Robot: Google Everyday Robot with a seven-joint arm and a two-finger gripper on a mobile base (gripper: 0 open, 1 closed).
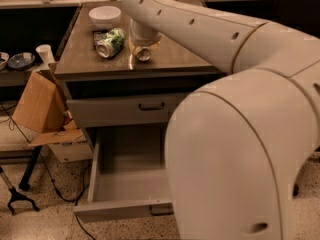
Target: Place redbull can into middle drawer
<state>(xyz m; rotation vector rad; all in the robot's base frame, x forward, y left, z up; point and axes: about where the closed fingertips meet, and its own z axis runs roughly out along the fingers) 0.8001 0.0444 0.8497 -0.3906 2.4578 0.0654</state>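
Observation:
My gripper [141, 48] is at the end of the big white arm, low over the brown cabinet top [85, 59], mostly hidden by the wrist. A small round shiny can top, apparently the redbull can [143, 54], shows right under the gripper, touching or nearly touching the cabinet top. I cannot tell whether the can is held. The middle drawer [100, 184] is pulled open below, grey and bare inside. Its right part is hidden behind my arm.
A green-and-white can [110, 41] lies on its side left of the gripper. A white bowl [105, 15] stands behind it. The upper drawer [125, 109] is closed. A cardboard box [37, 106] and cables lie on the floor at left.

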